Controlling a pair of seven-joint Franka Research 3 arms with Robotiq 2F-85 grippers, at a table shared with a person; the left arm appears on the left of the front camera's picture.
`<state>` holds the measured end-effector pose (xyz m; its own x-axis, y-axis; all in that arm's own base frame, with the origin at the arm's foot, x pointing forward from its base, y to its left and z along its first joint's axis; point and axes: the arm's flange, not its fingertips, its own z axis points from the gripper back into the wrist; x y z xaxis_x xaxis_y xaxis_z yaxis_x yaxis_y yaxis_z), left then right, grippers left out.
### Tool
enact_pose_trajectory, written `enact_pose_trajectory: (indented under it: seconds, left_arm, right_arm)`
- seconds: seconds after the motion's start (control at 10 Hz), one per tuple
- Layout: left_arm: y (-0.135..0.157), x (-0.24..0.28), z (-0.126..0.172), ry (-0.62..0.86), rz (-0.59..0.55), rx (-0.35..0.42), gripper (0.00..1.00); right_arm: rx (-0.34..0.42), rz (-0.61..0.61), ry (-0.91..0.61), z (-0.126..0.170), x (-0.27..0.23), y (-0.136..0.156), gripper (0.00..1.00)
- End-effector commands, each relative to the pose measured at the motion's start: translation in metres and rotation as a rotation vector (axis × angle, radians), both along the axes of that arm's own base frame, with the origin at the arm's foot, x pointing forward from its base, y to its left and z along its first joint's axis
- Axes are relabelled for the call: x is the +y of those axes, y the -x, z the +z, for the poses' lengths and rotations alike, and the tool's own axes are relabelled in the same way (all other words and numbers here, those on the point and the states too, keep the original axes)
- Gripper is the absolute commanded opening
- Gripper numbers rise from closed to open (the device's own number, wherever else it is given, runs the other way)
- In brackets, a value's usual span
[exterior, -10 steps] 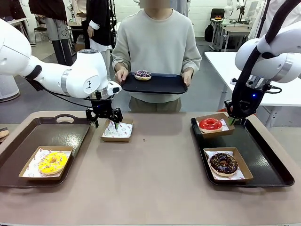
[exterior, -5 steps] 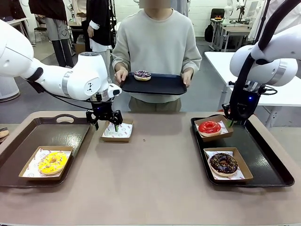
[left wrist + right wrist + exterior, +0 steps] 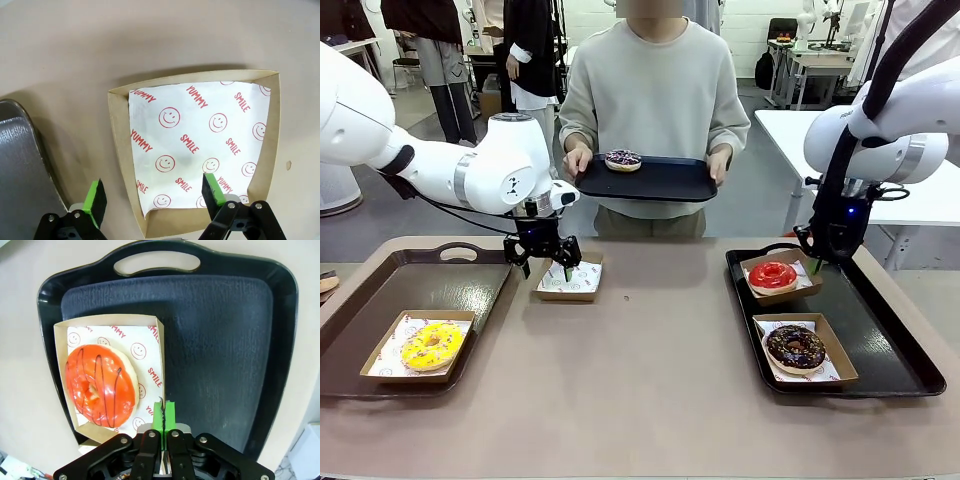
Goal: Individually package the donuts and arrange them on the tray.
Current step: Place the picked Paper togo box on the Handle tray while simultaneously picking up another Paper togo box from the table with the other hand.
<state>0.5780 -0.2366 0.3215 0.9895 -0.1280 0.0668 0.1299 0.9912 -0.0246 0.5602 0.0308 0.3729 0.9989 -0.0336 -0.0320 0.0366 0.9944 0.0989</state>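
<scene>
Far left on the counter (image 3: 650, 400), a dark tray (image 3: 380, 300) runs off the frame edge, and on it the yellow donut (image 3: 431, 345) sits in a cardboard box (image 3: 418, 348). Next over, the left gripper (image 3: 542, 262) hangs over an empty box (image 3: 570, 279) with its fingers spread wide and nothing between them; one lines up over the liner paper, the other off to the side. The left wrist camera makes the liner print readable: red smileys with "YUMMY" and "SMILE". Middle back, the person holds a black tray (image 3: 665, 180) with the purple sprinkled donut (image 3: 623, 159) on it, too small for detail. On the right tray (image 3: 890, 340), the right gripper (image 3: 816, 262) has its fingers pinched tight on the wall of the red donut's box (image 3: 781, 276). From the front the pinch is hard to see, but the wrist view shows it plainly, plus dark drizzle lines on the red donut (image 3: 772, 275). The chocolate sprinkled donut (image 3: 795, 347) sits boxed nearer the camera.
</scene>
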Motion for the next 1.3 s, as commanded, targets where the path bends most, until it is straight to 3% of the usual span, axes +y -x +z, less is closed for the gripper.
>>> enact_pose_trajectory:
  seconds: [0.0,0.2,0.3,0.4,0.5,0.6,0.7,0.8,0.9,1.0,1.2]
  left_arm:
    - [-0.0072,-0.0022,-0.0040,0.016,-0.001,0.030,1.00]
    - [-0.0093,-0.0011,-0.0045,0.024,0.001,0.032,1.00]
    - [-0.0086,-0.0001,-0.0008,0.045,0.013,0.008,0.49]
    - [-0.0097,0.0014,-0.0001,0.047,0.025,0.021,0.40]
    - [-0.0103,0.0017,-0.0011,0.039,0.028,0.024,0.00]
    - [-0.0104,0.0017,-0.0015,0.035,0.029,0.031,0.00]
    - [-0.0107,0.0021,-0.0009,0.031,0.034,0.032,0.00]
    - [-0.0107,0.0026,0.0005,0.030,0.036,0.030,0.15]
    - [-0.0106,0.0034,0.0019,0.031,0.039,0.028,0.06]
    - [-0.0110,0.0038,0.0024,0.031,0.041,0.030,0.00]
    - [-0.0108,0.0048,0.0037,0.030,0.046,0.032,0.00]
  right_arm:
    - [0.009,-0.015,0.032,-0.0074,0.0064,0.0001,0.01]
    - [0.012,-0.015,0.032,-0.0073,0.0061,0.0006,0.01]
    - [0.014,-0.008,0.025,-0.0074,0.0066,0.0010,0.12]
    - [0.016,0.004,0.019,-0.0077,0.0068,0.0013,0.61]
    - [0.019,0.003,0.018,-0.0081,0.0066,0.0011,0.71]
    - [0.021,0.002,0.016,-0.0083,0.0061,0.0010,1.00]
    - [0.023,0.000,0.014,-0.0086,0.0060,0.0006,1.00]
    - [0.023,-0.002,0.013,-0.0081,0.0058,0.0004,1.00]
    - [0.022,-0.003,0.011,-0.0080,0.0058,0.0001,0.95]
    - [0.022,-0.006,0.009,-0.0078,0.0054,-0.0002,1.00]
    - [0.033,-0.008,-0.010,-0.0068,0.0035,-0.0008,1.00]
